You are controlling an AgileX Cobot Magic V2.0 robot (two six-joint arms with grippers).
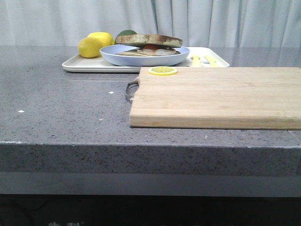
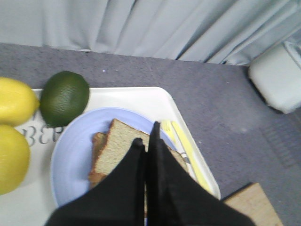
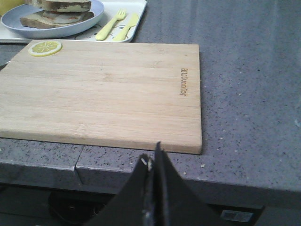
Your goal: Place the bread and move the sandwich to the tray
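Observation:
The bread [image 1: 149, 39], a toast slice with a dark crust, lies on top of the sandwich [image 1: 153, 51] on the light-blue plate [image 1: 117, 57]. The plate stands on the white tray [image 1: 80, 65] at the back of the counter. In the left wrist view, my left gripper [image 2: 146, 136] hangs over the bread [image 2: 117, 150] and plate [image 2: 70, 160], jaws shut with nothing between them. My right gripper [image 3: 151, 157] is shut and empty over the counter's front edge, short of the cutting board. Neither gripper shows in the front view.
Two lemons [image 1: 90, 47] and a green lime [image 2: 64, 97] share the tray with a yellow fork and knife [image 3: 116, 26]. A wooden cutting board [image 1: 216, 96] with a lemon slice [image 1: 163, 70] lies in front of the tray. A white object [image 2: 277, 77] sits beyond the tray.

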